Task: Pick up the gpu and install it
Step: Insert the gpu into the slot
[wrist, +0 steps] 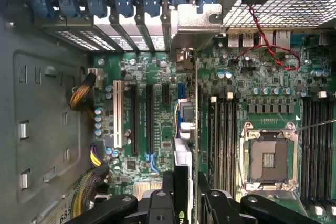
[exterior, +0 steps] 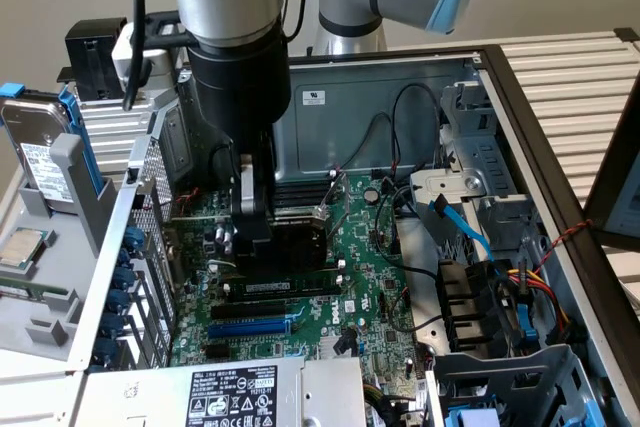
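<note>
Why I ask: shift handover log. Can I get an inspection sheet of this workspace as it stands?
Surface: open computer case lying flat, green motherboard inside.
Job's things: gpu held on edge over the motherboard's expansion slots, bracket end toward the case's rear openings; whether it is seated cannot be told.
Clutter: hard drive in a grey stand, on the exterior view's left; empty processor socket.
Grippers: gripper shut on the gpu.
Cables: blue cable; red-black twisted wire; yellow-black bundle.
Surroundings: pale slatted surface, on the exterior view's right.
</note>
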Robot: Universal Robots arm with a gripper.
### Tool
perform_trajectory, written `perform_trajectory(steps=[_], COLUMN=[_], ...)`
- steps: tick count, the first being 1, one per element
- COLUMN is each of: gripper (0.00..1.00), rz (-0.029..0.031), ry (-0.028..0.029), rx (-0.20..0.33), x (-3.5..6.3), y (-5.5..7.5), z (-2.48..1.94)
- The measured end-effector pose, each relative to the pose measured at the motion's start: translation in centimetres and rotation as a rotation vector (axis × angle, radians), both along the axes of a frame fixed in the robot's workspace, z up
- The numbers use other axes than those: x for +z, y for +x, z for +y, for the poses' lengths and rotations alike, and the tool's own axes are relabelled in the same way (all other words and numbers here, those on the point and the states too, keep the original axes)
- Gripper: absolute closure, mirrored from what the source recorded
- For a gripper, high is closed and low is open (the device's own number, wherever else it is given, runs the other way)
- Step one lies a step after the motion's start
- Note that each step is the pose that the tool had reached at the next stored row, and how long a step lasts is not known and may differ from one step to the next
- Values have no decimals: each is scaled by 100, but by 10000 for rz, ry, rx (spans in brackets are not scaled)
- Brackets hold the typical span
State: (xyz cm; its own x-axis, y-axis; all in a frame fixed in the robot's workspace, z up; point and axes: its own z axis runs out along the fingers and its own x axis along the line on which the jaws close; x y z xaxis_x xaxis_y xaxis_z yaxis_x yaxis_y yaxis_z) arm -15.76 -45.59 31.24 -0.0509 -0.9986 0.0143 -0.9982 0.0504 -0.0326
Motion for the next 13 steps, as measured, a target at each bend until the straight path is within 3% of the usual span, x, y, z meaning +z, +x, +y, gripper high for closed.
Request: perform_trajectory(steps=[13], gripper=[73], rz=[14], ry=[3], rx=[1], x=[-2], y=[0], z=[0])
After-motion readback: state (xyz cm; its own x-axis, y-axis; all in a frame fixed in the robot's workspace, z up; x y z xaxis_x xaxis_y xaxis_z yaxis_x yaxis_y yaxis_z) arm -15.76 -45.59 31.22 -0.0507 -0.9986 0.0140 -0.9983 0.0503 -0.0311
